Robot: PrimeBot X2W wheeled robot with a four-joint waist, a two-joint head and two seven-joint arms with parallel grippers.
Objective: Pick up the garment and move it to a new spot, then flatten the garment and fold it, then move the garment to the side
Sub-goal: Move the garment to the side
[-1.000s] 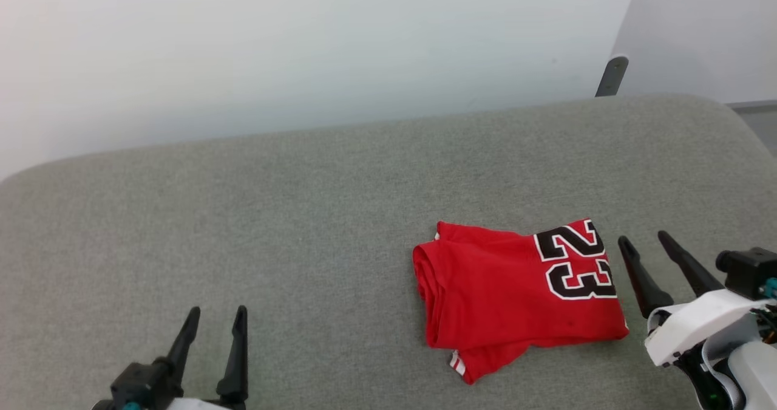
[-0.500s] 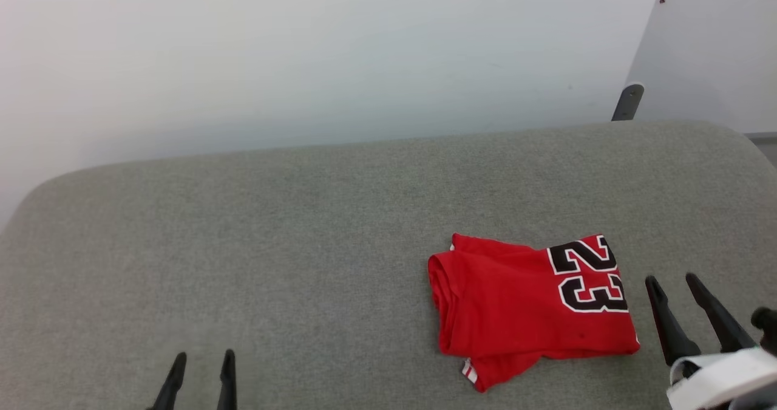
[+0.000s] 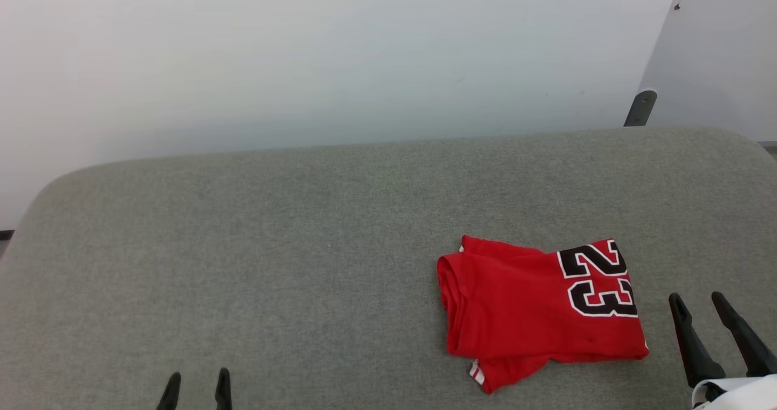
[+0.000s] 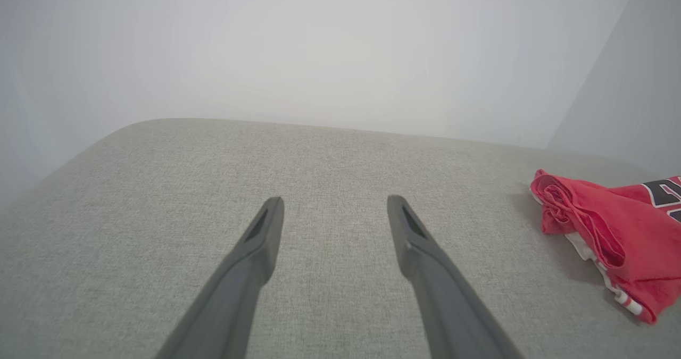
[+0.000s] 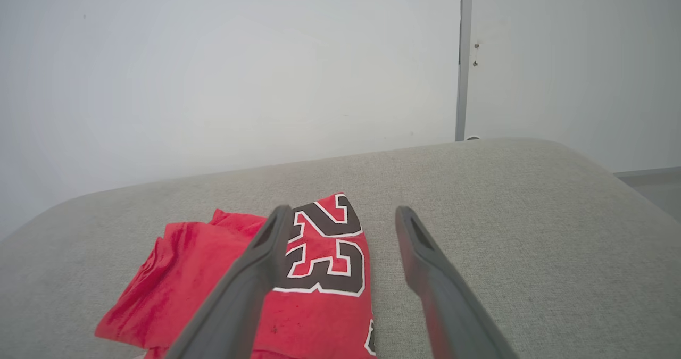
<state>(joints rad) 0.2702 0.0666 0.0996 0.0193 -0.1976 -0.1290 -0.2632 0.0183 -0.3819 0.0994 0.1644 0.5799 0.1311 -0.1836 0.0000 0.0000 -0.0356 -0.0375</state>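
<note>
Red garment (image 3: pixel 534 313) folded | left wrist: layered fold edge | head: "23" faces up

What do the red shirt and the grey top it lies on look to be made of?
Shirt: soft matte knit cloth, probably cotton or a blend; it folds in limp rounded layers. Grey top: woven upholstery fabric, matte, with a fine speckled weave; rounded corners suggest padding beneath.

The folded jersey-knit T-shirt (image 3: pixel 522 304) is bright red, with a black "23" (image 3: pixel 598 279) outlined in white and a sliver of red-and-white striped trim (image 3: pixel 476 370). The woven fabric cushion (image 3: pixel 273 264) is heathered grey-green and the smooth wall (image 3: pixel 303 51) plain pale grey-white. The left gripper (image 3: pixel 199 378) and right gripper (image 3: pixel 697 300) have matte black fingers.
</note>
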